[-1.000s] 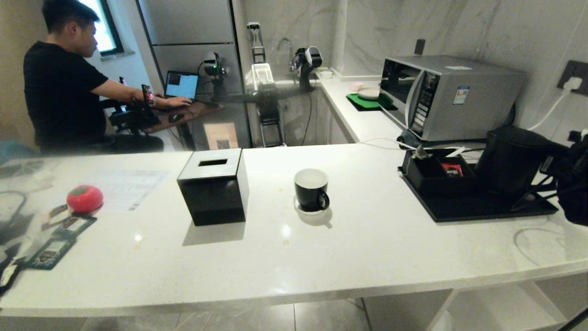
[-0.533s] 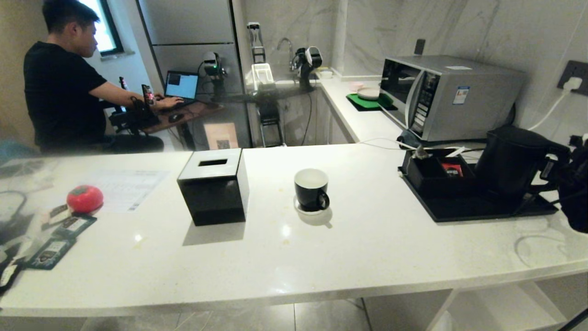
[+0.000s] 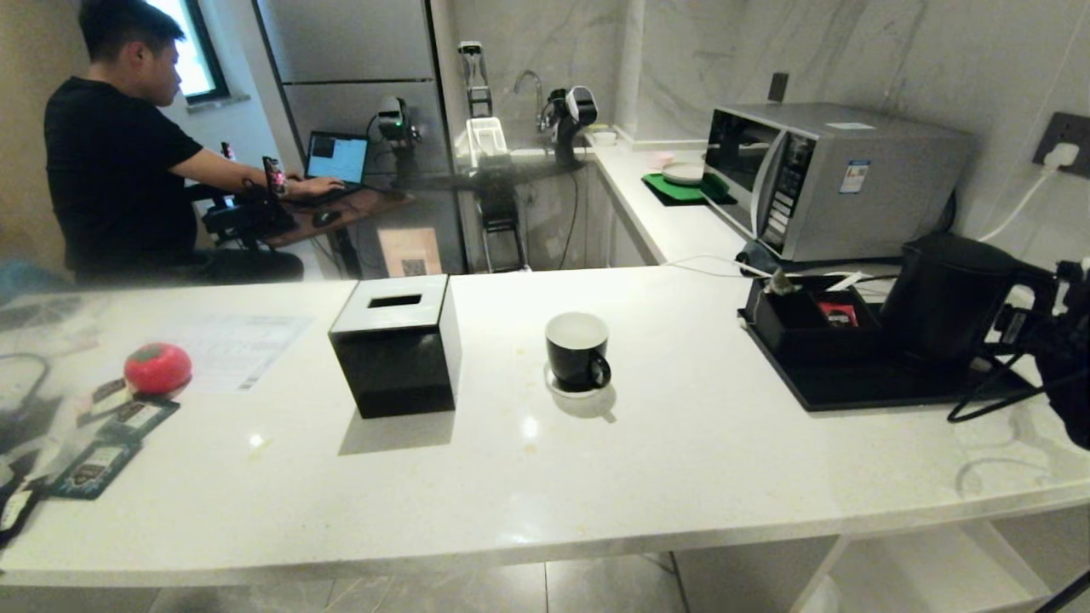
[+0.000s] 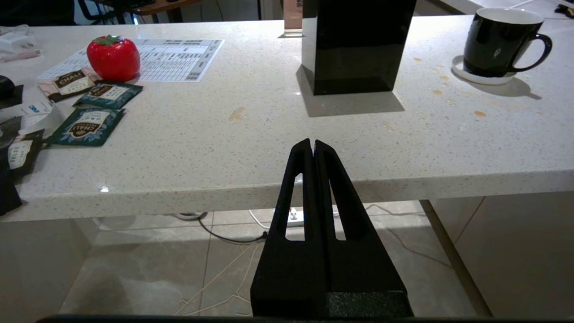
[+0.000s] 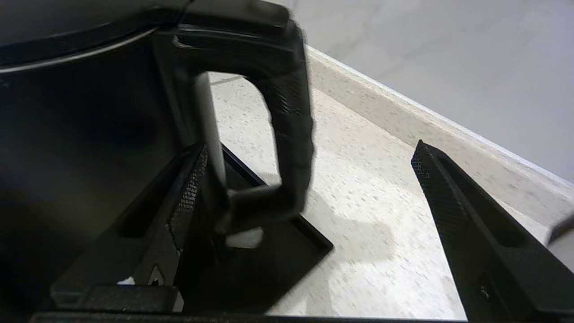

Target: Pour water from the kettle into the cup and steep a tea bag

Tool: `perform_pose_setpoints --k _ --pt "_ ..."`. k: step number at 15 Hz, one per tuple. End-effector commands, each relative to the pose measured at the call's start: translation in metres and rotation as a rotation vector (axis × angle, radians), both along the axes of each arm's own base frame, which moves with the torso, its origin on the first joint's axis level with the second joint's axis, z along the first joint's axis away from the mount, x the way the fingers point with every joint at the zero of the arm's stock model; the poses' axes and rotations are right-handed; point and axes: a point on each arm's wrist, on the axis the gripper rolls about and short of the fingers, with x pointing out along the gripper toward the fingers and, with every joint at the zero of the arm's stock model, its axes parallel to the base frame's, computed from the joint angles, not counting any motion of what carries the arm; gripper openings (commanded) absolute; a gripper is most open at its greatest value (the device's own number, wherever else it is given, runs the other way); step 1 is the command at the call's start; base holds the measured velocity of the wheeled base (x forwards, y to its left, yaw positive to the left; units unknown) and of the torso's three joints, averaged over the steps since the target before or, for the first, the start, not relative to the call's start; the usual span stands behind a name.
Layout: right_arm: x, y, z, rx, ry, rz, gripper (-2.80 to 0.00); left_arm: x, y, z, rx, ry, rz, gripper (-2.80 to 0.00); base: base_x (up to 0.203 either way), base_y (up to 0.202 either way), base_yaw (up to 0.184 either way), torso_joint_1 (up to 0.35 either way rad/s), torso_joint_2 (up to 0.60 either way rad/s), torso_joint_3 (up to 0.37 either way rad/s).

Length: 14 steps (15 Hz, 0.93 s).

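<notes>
White counter [image 3: 681,460] bears cup [image 3: 577,350], tissue box [image 3: 396,345], black tray [image 3: 860,387].

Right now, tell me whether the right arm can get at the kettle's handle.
Probably yes. The right gripper is open, its fingers standing on either side of the kettle handle, and nothing else sits between them.

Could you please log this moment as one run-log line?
right pincer: open, straddling kettle handle | left pincer: shut, parked below counter edge | cup: on saucer, no tea bag inside
</notes>
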Motion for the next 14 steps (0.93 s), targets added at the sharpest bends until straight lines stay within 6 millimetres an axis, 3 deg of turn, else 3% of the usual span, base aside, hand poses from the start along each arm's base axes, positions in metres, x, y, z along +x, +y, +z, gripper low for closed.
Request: perform_pose_setpoints --k 1,11,12,14 --pt "-0.011 0.005 0.009 -0.004 -0.007 -0.001 0.00 0.000 0.000 0.000 0.000 -0.001 0.001 -2.80 0.000 0.000 0.000 0.000 0.00 0.000" --pt "-0.071 0.032 0.009 0.016 0.035 -0.001 0.00 0.000 0.000 0.000 -0.001 -0.001 0.001 -2.80 0.000 0.000 0.000 0.000 0.00 0.000" --pt "-0.077 0.035 0.009 0.019 0.040 -0.001 -2.80 0.000 0.000 0.000 0.000 -0.001 0.001 -2.80 0.000 0.000 0.000 0.000 0.00 0.000" --pt "-0.086 0.039 0.011 0.024 0.045 0.000 -2.80 0.000 0.000 0.000 -0.001 -0.001 0.001 -2.80 0.000 0.000 0.000 0.000 0.00 0.000"
